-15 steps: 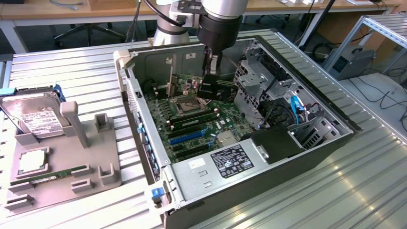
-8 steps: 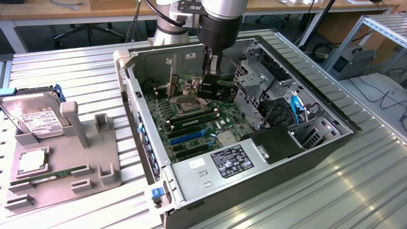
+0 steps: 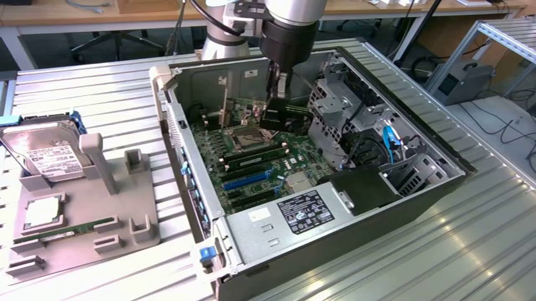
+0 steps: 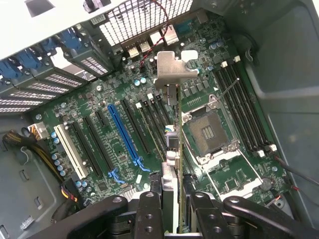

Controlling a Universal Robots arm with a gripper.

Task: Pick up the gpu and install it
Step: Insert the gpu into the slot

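One thin, flat black gpu (image 4: 172,144) w/ a bent silver metal bracket (image 4: 172,69) at one end was inside the open dark-grey PC case (image 3: 377,232), over the green motherboard (image 4: 84,99). Wrist view showed it edge-on: a narrow dark strip w/ the bracket folded over at the far end. The card stood on its edge, faces vertical. Its long axis ran at an angle to the long blue expansion slot (image 4: 123,134) & the black slots beside it, bracket end pointing at the case's rear wall w/ the perforated grille (image 4: 144,17). It sat between those slots & the square silver CPU socket (image 4: 209,132). Couldn't tell if its lower edge touched the board. The black hand (image 4: 174,204) was closed on the gpu, one finger on each face, at the end opp. the bracket. Ext. view: the arm's black wrist (image 3: 289,37) hung into the case from above. On the ribbed metal bench (image 3: 84,88), a grey tray (image 3: 75,232) held a silver hard drive w/ white label (image 3: 46,157), well apart from the case.
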